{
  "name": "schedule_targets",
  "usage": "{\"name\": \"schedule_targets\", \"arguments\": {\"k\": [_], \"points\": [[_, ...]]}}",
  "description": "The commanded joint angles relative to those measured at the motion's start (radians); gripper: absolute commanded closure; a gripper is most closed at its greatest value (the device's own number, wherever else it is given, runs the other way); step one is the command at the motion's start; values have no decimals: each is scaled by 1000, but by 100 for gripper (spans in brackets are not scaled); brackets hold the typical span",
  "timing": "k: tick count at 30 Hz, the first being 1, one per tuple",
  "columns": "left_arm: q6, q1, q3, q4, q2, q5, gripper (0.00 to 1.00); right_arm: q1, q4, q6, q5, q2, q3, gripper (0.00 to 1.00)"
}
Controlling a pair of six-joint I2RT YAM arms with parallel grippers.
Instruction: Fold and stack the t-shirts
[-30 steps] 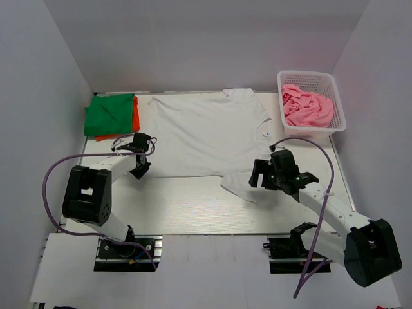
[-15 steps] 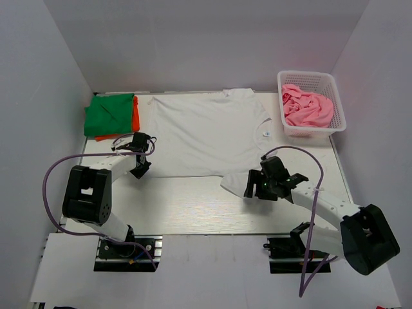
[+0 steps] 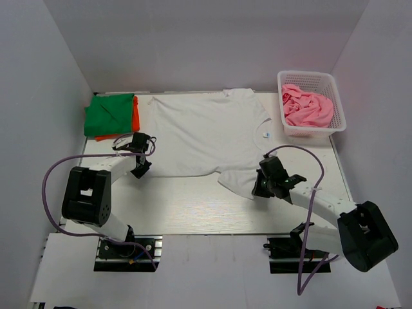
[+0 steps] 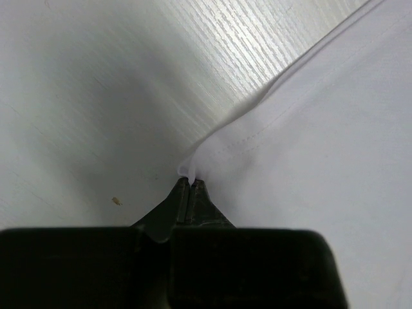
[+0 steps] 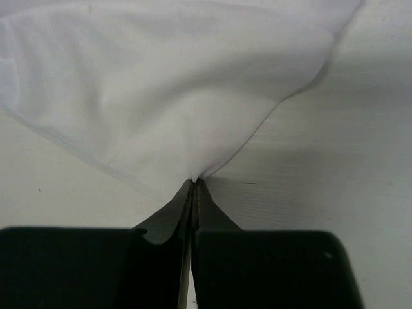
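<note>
The white t-shirt (image 3: 206, 132) is soft matt cloth, the table (image 3: 187, 206) pale grained wood, the basket (image 3: 308, 73) plastic lattice.

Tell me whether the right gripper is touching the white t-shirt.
Touching. The right wrist view shows the right gripper shut on a fold of the white t-shirt, with the cloth drawn right into its closed fingertips.

Orange t-shirt (image 3: 136, 119) mostly under the green t-shirt (image 3: 111, 114), only an edge visible.
</note>
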Motion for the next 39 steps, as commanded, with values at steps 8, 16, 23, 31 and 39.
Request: {"name": "schedule_targets", "arguments": {"k": [8, 16, 23, 31, 39], "points": [[51, 4, 23, -25, -133, 44, 100, 0, 146, -32, 61, -177, 10, 100], [63, 4, 146, -37, -91, 66, 100, -5, 152, -50, 277, -128, 147, 100], [39, 4, 319, -141, 46, 30, 100, -34, 196, -95, 383, -18, 289, 100], [30, 36, 476, -169, 140, 20, 100, -77, 203, -148, 388, 139, 434, 100], [30, 76, 572, -160, 233, 20, 100, -133, 210, -222, 359, 301, 603, 100]]}}
